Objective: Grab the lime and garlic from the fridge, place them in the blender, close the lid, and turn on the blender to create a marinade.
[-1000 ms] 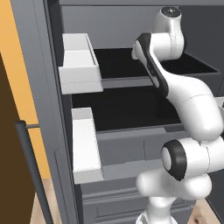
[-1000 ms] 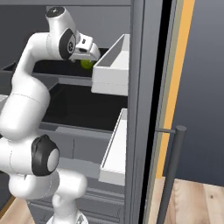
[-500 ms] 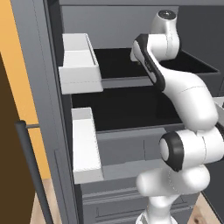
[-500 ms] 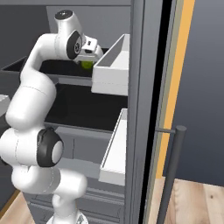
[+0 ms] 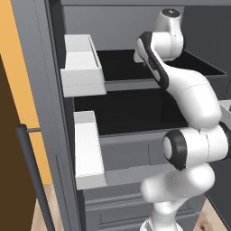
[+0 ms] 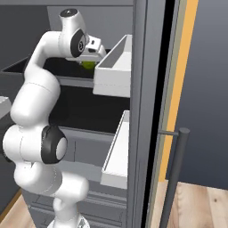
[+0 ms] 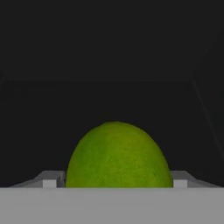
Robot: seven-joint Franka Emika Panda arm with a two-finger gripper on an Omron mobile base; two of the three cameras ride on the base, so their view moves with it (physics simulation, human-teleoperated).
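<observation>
The open fridge (image 5: 54,135) fills both base views, its black upper shelf (image 5: 122,67) at upper centre. There the gripper (image 7: 116,183) straddles the lime (image 7: 117,155), a finger at each side; actual contact cannot be judged.

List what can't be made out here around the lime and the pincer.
- Lime: hand view, lower part hidden behind the gripper's grey body; right base view, just a sliver behind the hand.
- Pincer: hand view, tips barely visible beside the lime, so contact can't be judged.
- Fridge shelf: left base view, the arm blocks the part near the lime.
</observation>
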